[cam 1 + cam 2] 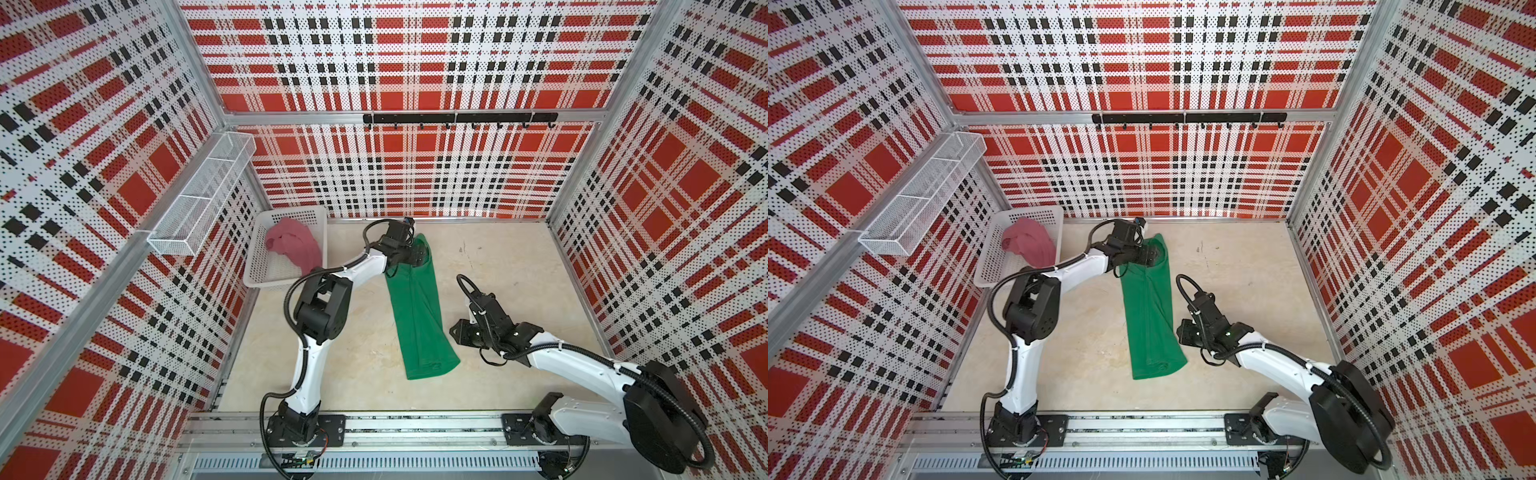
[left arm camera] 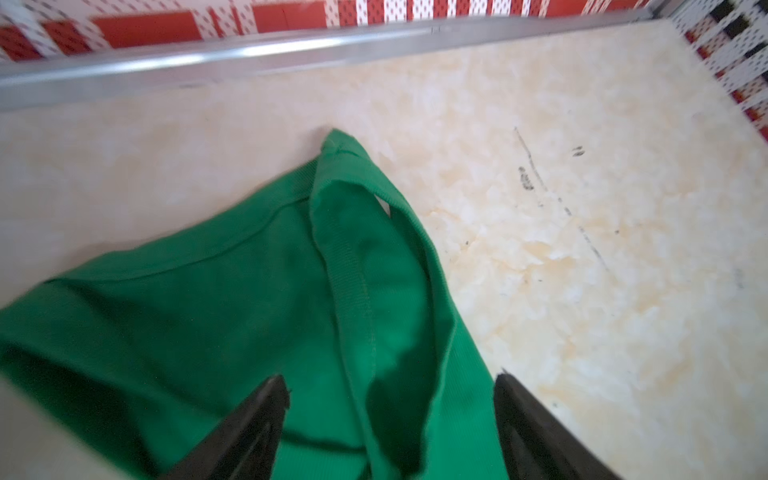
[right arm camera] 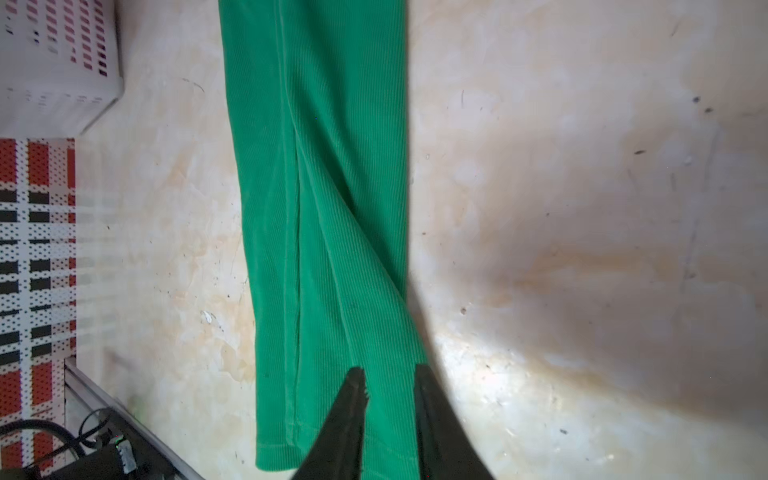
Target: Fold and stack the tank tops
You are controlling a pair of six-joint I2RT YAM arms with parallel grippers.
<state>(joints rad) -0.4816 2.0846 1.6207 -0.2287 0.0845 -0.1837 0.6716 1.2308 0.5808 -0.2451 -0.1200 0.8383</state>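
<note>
Left gripper (image 2: 390,386) covers the strap end of the green tank top (image 1: 415,316) in both top views. In the wrist view its jaws stand wide apart above the cloth and hold nothing. Right gripper (image 3: 390,372) is at the hem corner, fingers slightly parted. No cloth is seen pinched, and the hem beside them is in plain sight. The green top lies lengthwise mid-desk (image 1: 519,270), folded narrow. The pink tank top (image 1: 293,245) is crumpled in the white basket (image 1: 270,282) at the far left corner, shape unreadable.
</note>
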